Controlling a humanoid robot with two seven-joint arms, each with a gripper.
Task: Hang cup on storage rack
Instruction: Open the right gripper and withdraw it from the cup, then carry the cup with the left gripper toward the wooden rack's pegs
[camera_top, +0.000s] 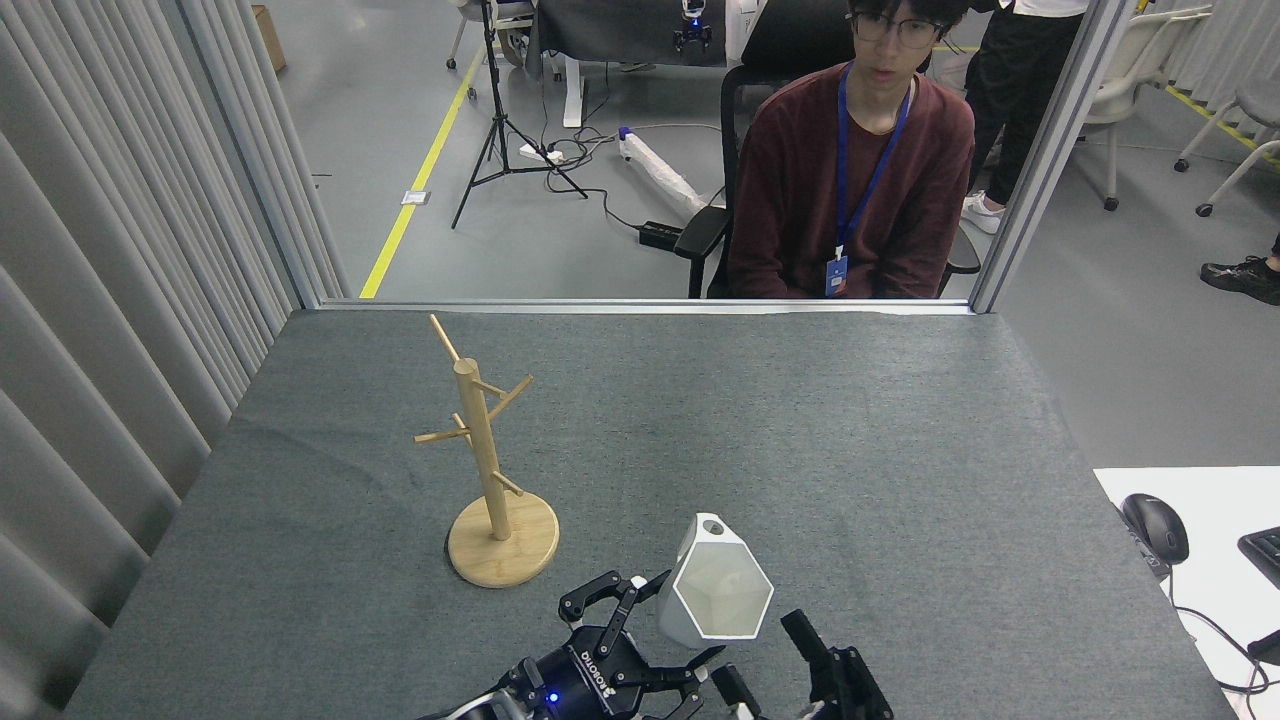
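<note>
The white faceted cup (716, 590) is tilted near the table's front edge, its hexagonal mouth facing me and its small handle (712, 525) at the top. My left gripper (678, 622) comes up from the bottom edge and is shut on the cup, one finger on its left side and one beneath it. My right gripper (765, 660) stands open just below and right of the cup, its upper finger (800, 632) clear of the rim. The wooden storage rack (488, 455) stands upright on its round base to the cup's left, its pegs bare.
The grey table (800, 440) stretches to a metal rail at the back. A person sits in a chair (845, 170) behind the rail. A grey curtain (110, 300) runs along the left. A white desk with a mouse (1155, 527) lies at the right.
</note>
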